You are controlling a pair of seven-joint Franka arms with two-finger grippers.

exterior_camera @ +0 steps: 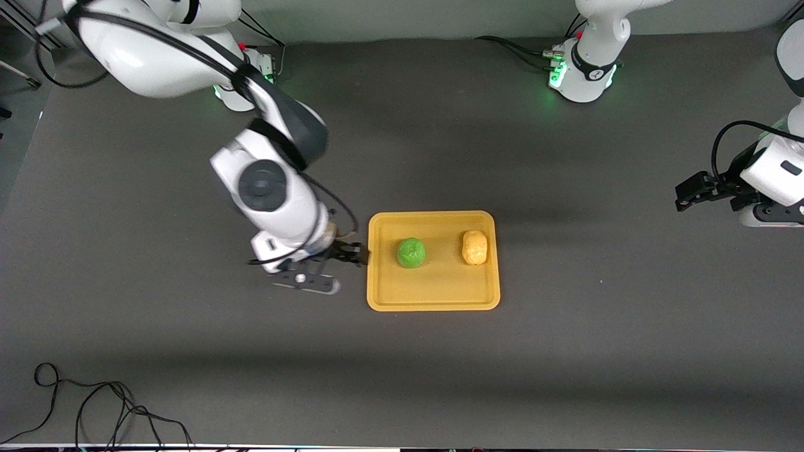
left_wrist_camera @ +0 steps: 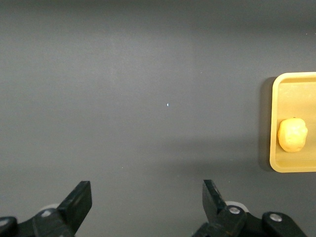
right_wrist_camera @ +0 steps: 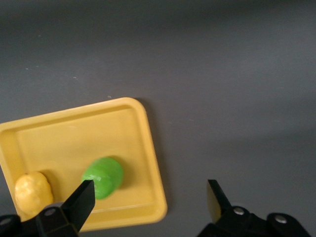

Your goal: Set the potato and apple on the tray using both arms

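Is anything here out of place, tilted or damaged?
Nothing stands out. The apple and the potato lie apart on the tray, which sits flat. Both grippers, right and left, are open and empty.

No readable text, label, brand, number or sign shows anywhere.

Right arm (exterior_camera: 264, 188) stretched from its base out over the counter, wrist bent downward, right gripper (exterior_camera: 347, 253) hanging well up in the air with fingers (right_wrist_camera: 81, 200) spread wide and holding nothing. Left arm (exterior_camera: 776, 172) folded back at its own end of the counter, waiting, left gripper (exterior_camera: 688, 191) held up in the air, fingers (left_wrist_camera: 79, 197) likewise parted and empty.
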